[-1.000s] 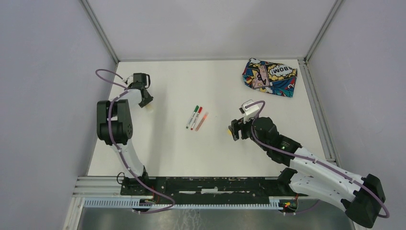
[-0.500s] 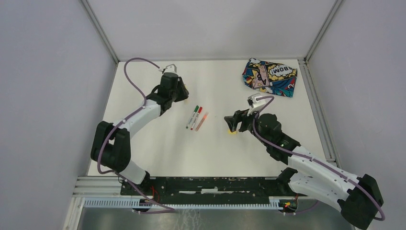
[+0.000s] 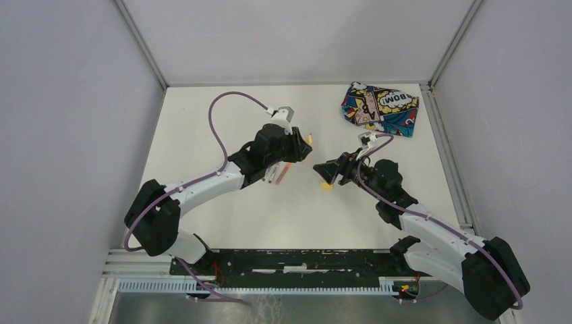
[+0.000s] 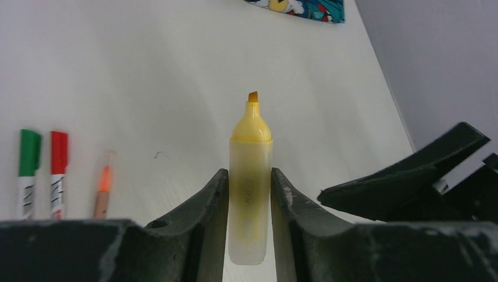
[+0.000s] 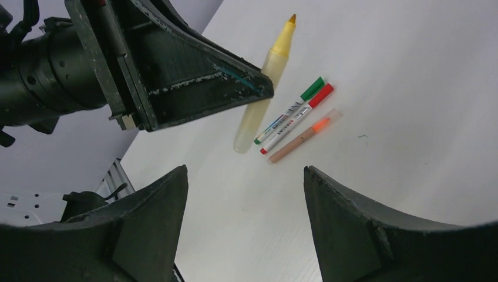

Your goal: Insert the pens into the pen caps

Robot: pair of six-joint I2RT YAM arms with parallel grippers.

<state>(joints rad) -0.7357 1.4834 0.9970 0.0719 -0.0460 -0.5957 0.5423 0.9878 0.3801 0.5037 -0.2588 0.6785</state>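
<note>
Capping the yellow pen is in hand: left fingers clamp it, tip bare; right fingers, apart and empty, should next take the yellow pen from the left fingers
</note>
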